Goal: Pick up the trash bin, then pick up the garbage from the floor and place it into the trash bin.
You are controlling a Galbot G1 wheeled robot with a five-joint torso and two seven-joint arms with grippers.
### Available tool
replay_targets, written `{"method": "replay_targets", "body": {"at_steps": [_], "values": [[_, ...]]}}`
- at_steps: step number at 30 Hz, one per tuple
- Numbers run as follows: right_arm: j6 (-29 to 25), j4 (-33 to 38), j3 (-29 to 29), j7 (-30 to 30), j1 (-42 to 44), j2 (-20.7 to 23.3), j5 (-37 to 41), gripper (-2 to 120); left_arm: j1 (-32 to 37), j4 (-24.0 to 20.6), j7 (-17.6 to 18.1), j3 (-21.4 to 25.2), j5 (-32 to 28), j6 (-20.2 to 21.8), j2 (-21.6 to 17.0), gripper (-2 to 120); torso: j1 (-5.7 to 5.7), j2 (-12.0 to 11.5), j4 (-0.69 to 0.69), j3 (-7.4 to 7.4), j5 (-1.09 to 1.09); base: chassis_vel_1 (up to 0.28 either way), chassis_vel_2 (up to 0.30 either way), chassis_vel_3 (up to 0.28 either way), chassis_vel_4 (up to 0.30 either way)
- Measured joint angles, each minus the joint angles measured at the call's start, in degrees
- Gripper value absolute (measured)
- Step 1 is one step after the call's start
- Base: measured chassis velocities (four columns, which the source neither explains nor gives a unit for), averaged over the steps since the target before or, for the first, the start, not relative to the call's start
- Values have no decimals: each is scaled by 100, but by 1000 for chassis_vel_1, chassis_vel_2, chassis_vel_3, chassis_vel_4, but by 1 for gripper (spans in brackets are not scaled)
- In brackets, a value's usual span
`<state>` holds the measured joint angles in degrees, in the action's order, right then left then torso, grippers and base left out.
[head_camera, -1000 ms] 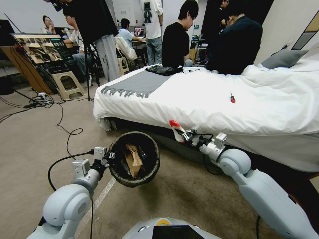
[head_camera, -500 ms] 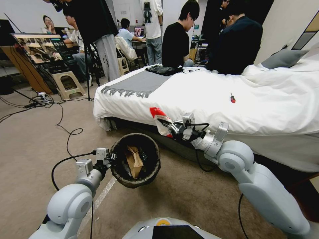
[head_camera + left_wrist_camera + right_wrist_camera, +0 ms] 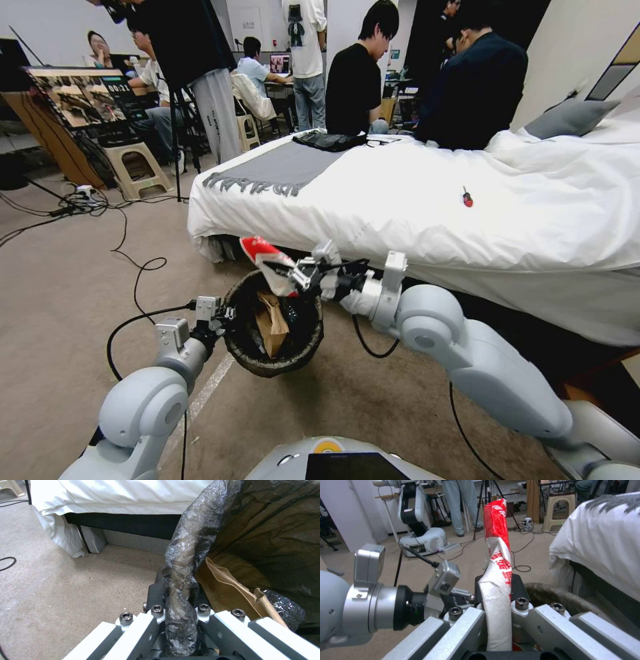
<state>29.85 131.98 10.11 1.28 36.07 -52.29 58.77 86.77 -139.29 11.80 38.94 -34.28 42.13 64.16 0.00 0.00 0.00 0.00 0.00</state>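
The trash bin (image 3: 267,363), lined with a dark bag, hangs above the carpet, and my left gripper (image 3: 223,313) is shut on its rim (image 3: 181,580). Inside it lie a brown paper bag (image 3: 270,321) (image 3: 230,592) and a dark crumpled wrapper (image 3: 283,607). My right gripper (image 3: 299,275) is shut on a red-and-white packet (image 3: 265,261) (image 3: 498,562), one piece of the garbage. The packet hangs over the bin's far rim (image 3: 553,593), sticking out past the fingers.
A bed with white bedding (image 3: 467,207) stands right behind the bin, its dark base (image 3: 126,525) close to the rim. A small red screwdriver (image 3: 467,197) lies on the bedding. Black cables (image 3: 130,260) run over the carpet at the left. People sit and stand beyond the bed.
My right arm has swung left and toward the bin, carrying the packet from beside the bed edge to over the bin's rim. The bin and left arm have barely moved.
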Motion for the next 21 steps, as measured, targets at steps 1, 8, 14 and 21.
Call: {"method": "replay_targets", "body": {"at_steps": [1,8,14,21], "values": [[0,0,0,0,0,0,0,0,0,0,0,0,0,0,0,1,0,0,0,0,0,0,0,0,0],[68,-3,123,-130,163,31,-74,0,-53,23,0,-3,-41,0,-17,1,0,0,0,0,0,0,0,0,0],[98,-3,190,-143,247,69,-151,0,-80,34,2,1,-63,0,-22,1,0,0,0,0,0,0,0,0,0],[221,17,209,-181,325,78,-251,19,-83,35,1,24,-85,0,-28,1,0,0,0,-1,0,0,0,0,0]]}}
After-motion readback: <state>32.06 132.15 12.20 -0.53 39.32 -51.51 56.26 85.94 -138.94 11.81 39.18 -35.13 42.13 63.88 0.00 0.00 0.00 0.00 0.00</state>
